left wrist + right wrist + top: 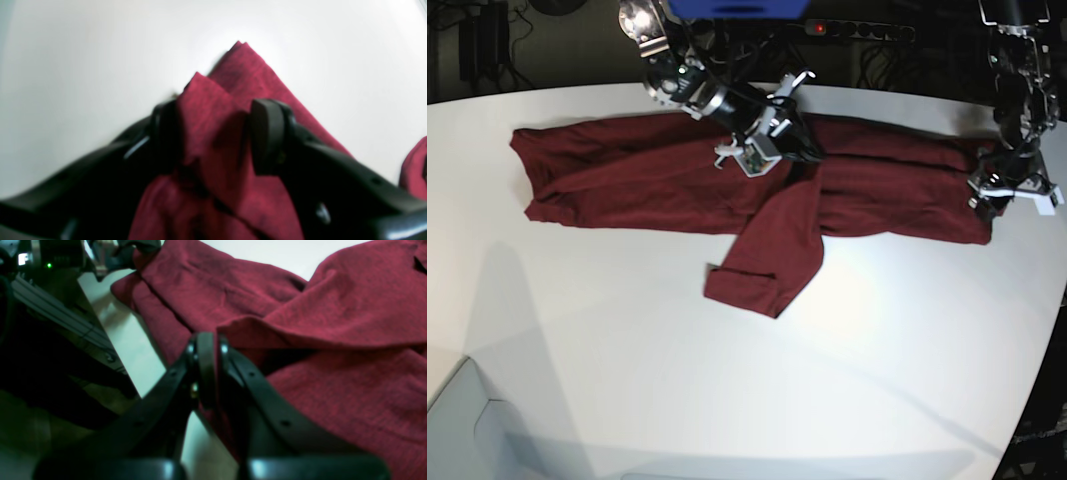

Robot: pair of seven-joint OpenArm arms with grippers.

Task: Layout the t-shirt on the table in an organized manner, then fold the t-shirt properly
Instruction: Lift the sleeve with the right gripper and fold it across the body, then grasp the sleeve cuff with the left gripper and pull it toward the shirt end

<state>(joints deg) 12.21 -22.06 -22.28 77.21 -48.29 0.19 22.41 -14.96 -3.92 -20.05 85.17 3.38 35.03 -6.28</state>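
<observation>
Two grippers are engaging the t-shirt [667, 175] at this moment, and I am recording where each sits against the cloth's long axis. That axis is running across the table [757, 400], side to side in the base view, with the shirt lying as a long band along the far part of the tabletop. One sleeve is hanging out of that band toward the near edge, ending in a squared cuff [742, 285].

I am reading the left gripper [999, 190] as sitting at the band's end on the base view's right. Its wrist camera is showing the jaws standing partly apart with a bunched fold of red cloth [213, 133] between the pads, so I am judging it to be around the shirt there but not gripping it.

I am finding the right gripper [762, 150] over the middle of the band, just above where the stray sleeve is branching off. Its wrist view is showing the jaws pressed together; a thin edge of fabric is seemingly running down between them, though I cannot tell for certain that cloth is pinched.

My judgement: the coming move is turning on that sleeve. It is lying nearer the right gripper, directly below it toward the near edge, while the left arm is sitting open at the far end well apart.
</observation>
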